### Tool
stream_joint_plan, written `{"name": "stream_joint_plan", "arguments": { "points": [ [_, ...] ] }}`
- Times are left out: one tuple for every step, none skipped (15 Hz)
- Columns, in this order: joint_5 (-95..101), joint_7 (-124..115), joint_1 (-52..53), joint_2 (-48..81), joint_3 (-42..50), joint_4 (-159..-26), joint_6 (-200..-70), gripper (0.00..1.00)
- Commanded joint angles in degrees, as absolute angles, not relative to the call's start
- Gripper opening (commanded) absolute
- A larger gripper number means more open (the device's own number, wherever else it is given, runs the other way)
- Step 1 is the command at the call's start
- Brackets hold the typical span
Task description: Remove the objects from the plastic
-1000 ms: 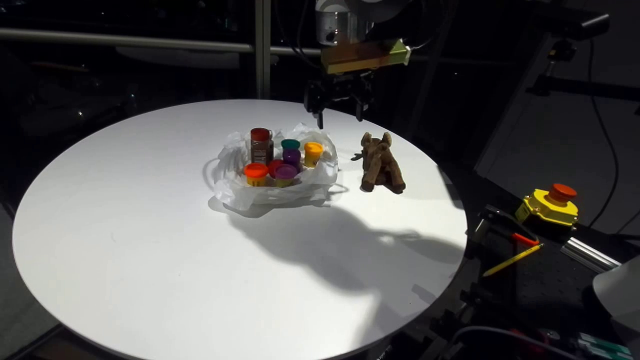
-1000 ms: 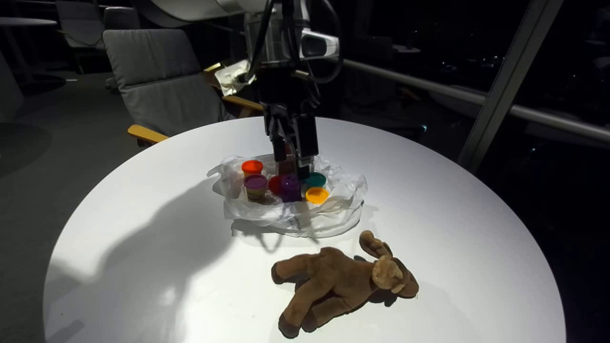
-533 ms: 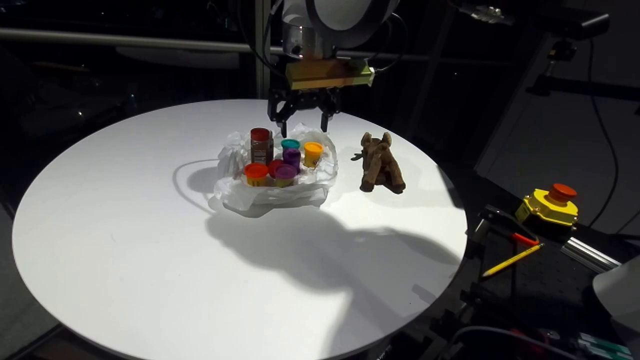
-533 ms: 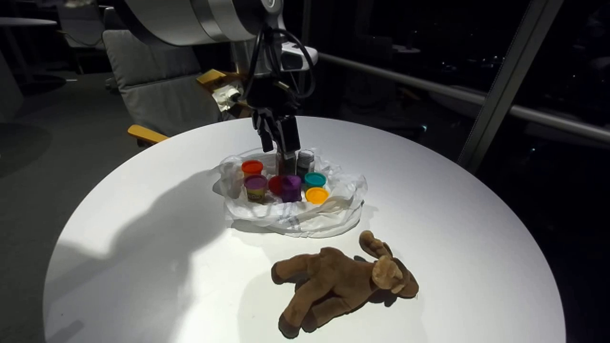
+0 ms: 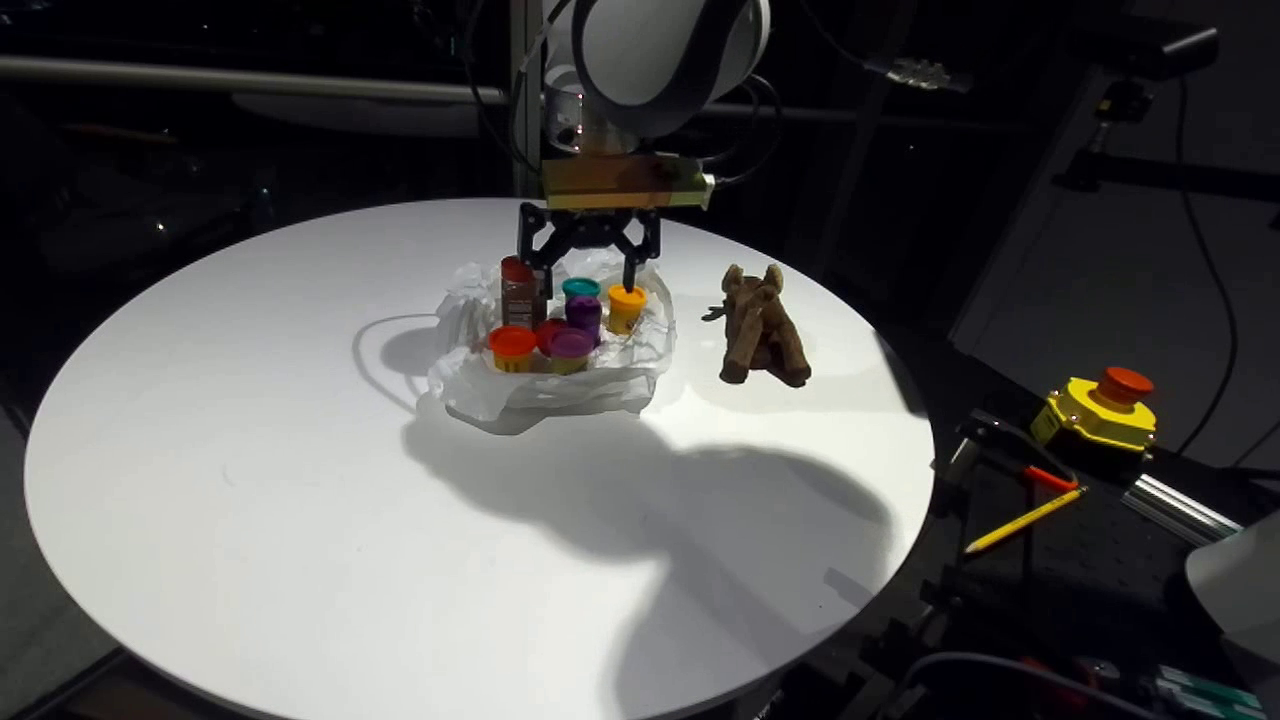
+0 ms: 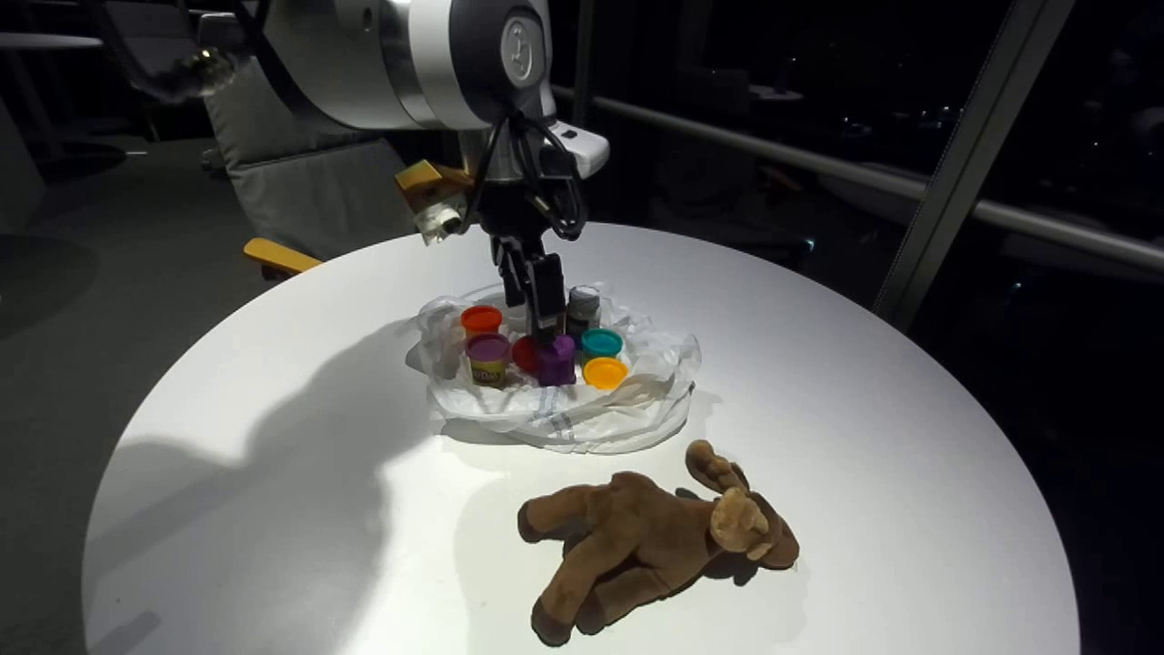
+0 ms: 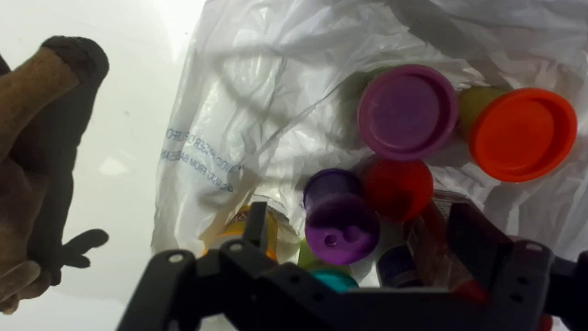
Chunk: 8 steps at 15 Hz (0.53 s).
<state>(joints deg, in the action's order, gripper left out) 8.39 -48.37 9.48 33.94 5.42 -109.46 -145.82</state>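
In an exterior view, a crumpled plastic bag (image 5: 535, 391) on the white tabletop (image 5: 230, 500) holds, from the left, an orange-lidded tub (image 5: 513, 350), a red-lidded jar (image 5: 518, 297), a red object (image 5: 547, 335), a purple-lidded tub (image 5: 571, 350), a teal-lidded tub (image 5: 580, 288), a purple object (image 5: 584, 316) and a yellow tub (image 5: 626, 313). Over them hangs the tool (image 5: 588, 288), its fingers spread apart. Right of the bag lies a brown plush animal (image 5: 760, 325); farther right come a yellow pencil (image 5: 1025, 521) and a red-topped yellow box (image 5: 1098, 415).

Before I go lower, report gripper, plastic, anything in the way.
Gripper open over white plastic, holding nothing. Purple-lidded tub, orange-lidded tub, others inside. Red-lidded jar and yellow tub look near the gripper, possibly in the way.
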Motion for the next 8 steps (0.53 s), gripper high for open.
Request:
{"name": "stream_joint_plan", "arguments": {
  "points": [
    [6.72,-52.06,10.85,38.57,8.19,-104.96,-148.02,1.0],
    [6.76,-53.13,11.12,39.66,9.0,-104.16,-148.71,1.0],
    [6.76,-54.11,11.36,40.14,9.51,-103.81,-148.99,1.0],
    [6.63,-54.74,11.38,40.94,9.87,-103.19,-149.2,1.0],
    [6.28,-54.89,11.18,41.27,9.73,-103.0,-149.01,1.0],
    [6.05,-55.18,11.09,41.77,9.76,-102.46,-149.08,1.0],
    [5.89,-55.5,11.09,41.86,9.76,-102.32,-149.09,1.0],
    [5.71,-55.88,11.09,41.89,9.73,-102.24,-149.19,1.0]
  ]
}}
